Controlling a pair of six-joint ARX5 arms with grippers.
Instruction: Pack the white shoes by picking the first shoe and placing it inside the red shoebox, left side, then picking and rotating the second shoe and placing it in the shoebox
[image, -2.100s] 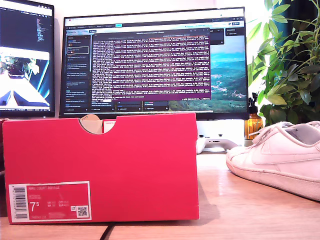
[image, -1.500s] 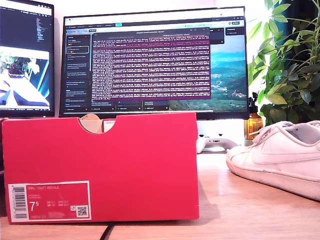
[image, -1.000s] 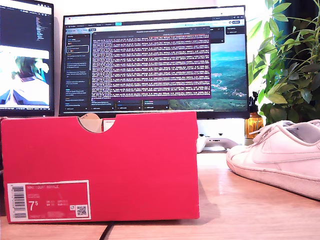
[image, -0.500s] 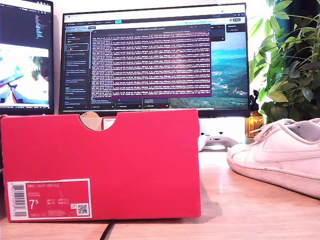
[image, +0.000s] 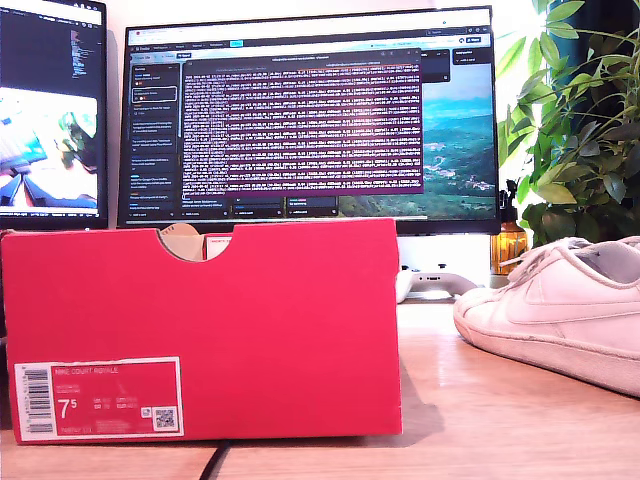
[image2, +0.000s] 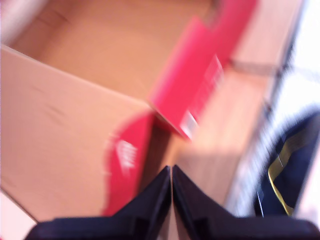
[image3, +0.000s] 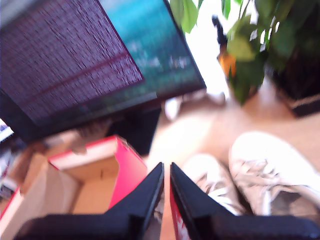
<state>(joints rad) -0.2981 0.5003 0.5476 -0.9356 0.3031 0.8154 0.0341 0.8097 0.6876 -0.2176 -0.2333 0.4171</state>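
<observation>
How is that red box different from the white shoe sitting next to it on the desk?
The red shoebox is bright red, flat-sided and square-cornered; the white shoe is white, rounded and laced. The shoebox stands taller and bears a printed label, while the shoe lies low with a scuffed sole and is cut off at the exterior view's right edge. Both rest on the wooden desk.

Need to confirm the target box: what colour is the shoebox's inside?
Plain tan-brown cardboard inside the red shoebox; the first wrist view shows it best.

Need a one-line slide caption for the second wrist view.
My second gripper, shut and empty, above the open red shoebox and two white shoes on the desk.
</observation>
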